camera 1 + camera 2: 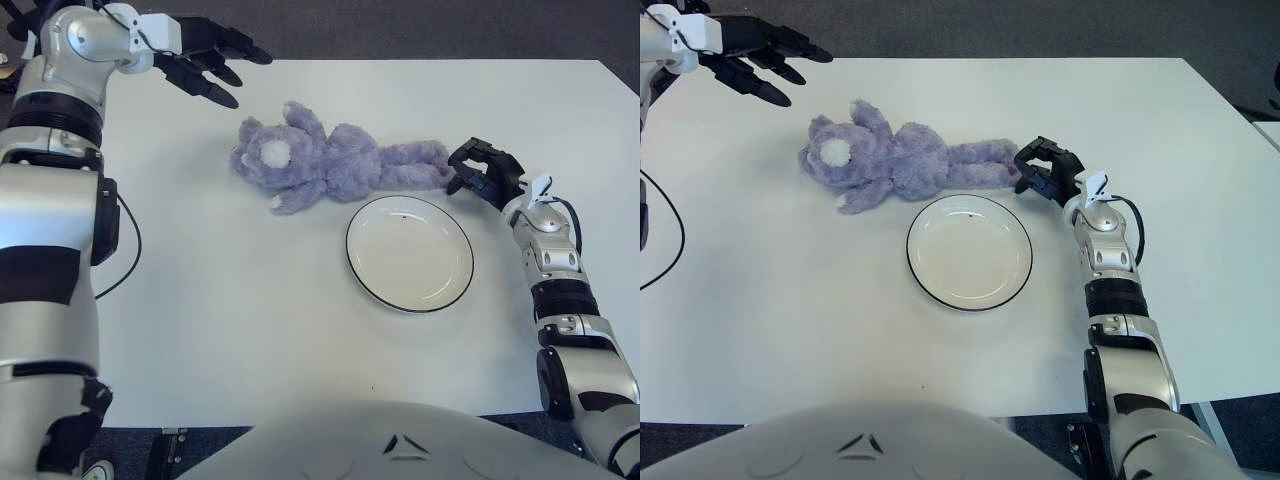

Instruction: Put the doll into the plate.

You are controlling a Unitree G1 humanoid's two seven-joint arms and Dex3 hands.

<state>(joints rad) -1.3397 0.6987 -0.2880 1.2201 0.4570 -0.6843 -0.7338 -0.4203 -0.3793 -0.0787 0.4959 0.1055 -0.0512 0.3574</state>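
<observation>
The doll [325, 167] lies on its back on the table [250, 330], head to the left, legs stretching right, just above the plate [409, 253] and outside it. The right hand [482, 173] sits at the doll's feet, fingers curled around the leg tips, forearm running down the table's right side. The left hand [205, 60] hovers apart from the head, up-left of it, fingers spread and holding nothing.

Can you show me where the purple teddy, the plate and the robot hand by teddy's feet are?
purple teddy [340, 165]: left eye view, on its tummy.
plate [360, 275]: left eye view, on the dark rim.
right robot hand [470, 175]: left eye view, between its fingertips at teddy's feet.
</observation>
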